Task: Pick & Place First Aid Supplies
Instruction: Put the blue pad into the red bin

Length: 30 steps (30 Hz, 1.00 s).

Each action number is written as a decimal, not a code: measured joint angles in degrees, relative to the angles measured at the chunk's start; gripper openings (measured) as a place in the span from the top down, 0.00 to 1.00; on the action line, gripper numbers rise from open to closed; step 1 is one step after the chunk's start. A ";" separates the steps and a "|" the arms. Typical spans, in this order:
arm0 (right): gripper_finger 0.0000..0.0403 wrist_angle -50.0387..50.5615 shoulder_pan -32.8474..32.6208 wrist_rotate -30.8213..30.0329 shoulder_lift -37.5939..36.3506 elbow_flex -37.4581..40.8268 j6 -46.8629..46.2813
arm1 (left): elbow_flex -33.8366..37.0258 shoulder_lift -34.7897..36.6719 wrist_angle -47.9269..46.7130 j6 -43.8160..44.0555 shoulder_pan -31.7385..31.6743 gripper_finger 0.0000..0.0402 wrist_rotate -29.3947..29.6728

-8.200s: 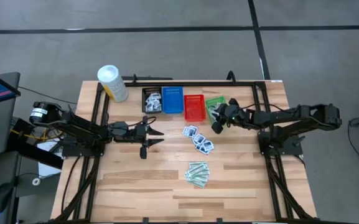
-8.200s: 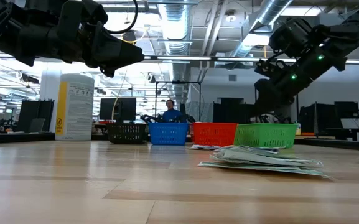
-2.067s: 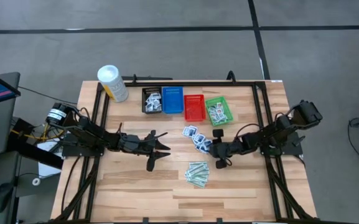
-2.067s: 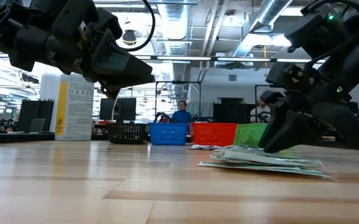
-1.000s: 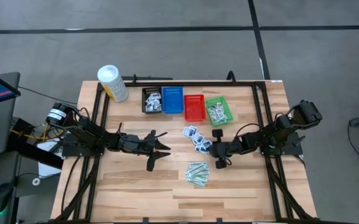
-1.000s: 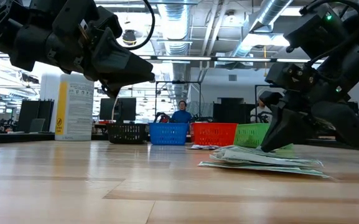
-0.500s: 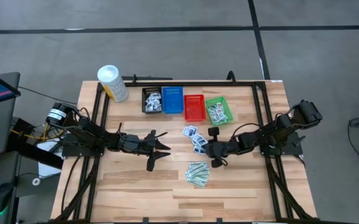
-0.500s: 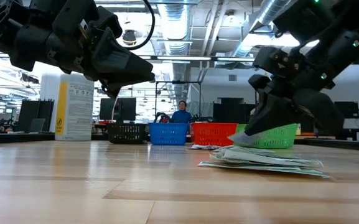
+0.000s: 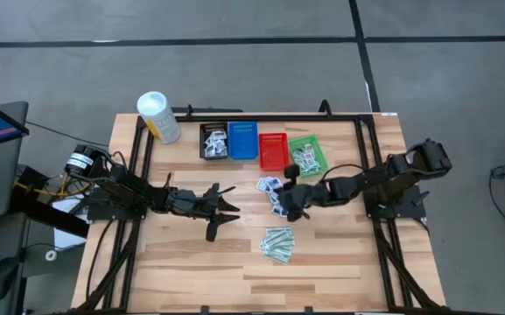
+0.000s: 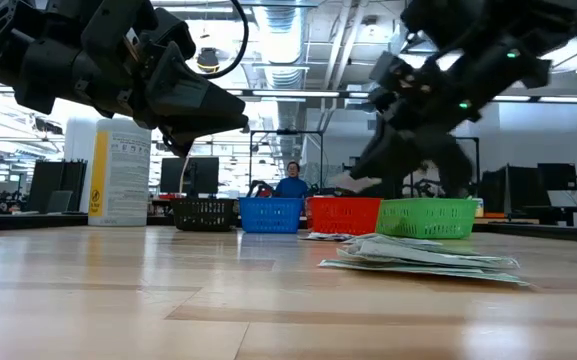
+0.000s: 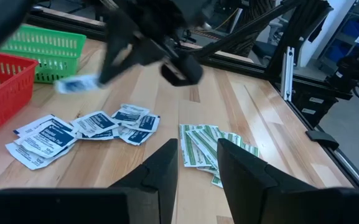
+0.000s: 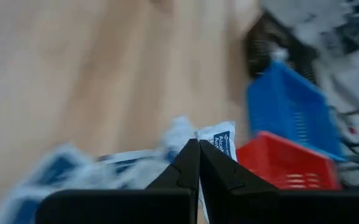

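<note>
Several white packets with blue print [image 9: 275,194] lie in a loose pile on the wooden table, with pale-green strips [image 9: 278,244] nearer the front edge. My right gripper [image 9: 287,201] hovers over that pile, shut on one white packet [image 11: 76,84]. My left gripper [image 9: 223,210] hangs above the table left of the pile, open, with nothing between its fingers [image 11: 162,171]. At the far side stand the black [image 9: 213,140], blue [image 9: 242,140], red [image 9: 273,150] and green [image 9: 305,154] baskets. White packets lie in the black and green ones. My right gripper pinches the white packet by one end [image 12: 211,144] between its two shut fingertips. The fingers slant down, coming from the table's right. The packet juts out past the fingertips [image 11: 107,73], roughly level and lifted clear of the pile and the table.
A tall white tub with a yellow label [image 9: 157,116] stands at the far left corner. Black frame rails [image 9: 370,157] run along the table's sides. Bare wood lies at the front left [image 9: 191,258]. A person shows in the room beyond the baskets [image 10: 290,184].
My right gripper has gone from the green basket to above the packet pile, rolling as it went. It has shut on one white packet and carried it up clear of the pile.
</note>
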<state>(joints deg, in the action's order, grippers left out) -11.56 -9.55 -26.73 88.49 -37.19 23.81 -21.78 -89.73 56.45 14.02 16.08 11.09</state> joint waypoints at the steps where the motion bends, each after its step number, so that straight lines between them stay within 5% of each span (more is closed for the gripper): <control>1: 1.00 -0.76 1.07 -0.63 0.00 -0.24 0.83 | 0.00 0.00 0.00 0.00 0.00 0.72 0.00; 11: 1.00 -8.47 14.03 0.11 0.00 -0.48 3.77 | 0.00 0.00 0.01 -0.02 0.00 0.72 0.00; 18: 1.00 -10.94 23.08 10.26 0.00 -0.48 -2.61 | 0.00 0.00 0.08 -0.02 0.00 0.72 0.02; 30: 1.00 -10.83 24.16 11.99 0.00 -0.48 -5.87 | 0.00 0.00 0.20 -0.02 0.00 0.72 0.14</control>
<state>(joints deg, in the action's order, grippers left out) -22.39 14.61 -14.74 88.49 -37.67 17.93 -21.78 -89.73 56.64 14.00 16.08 11.23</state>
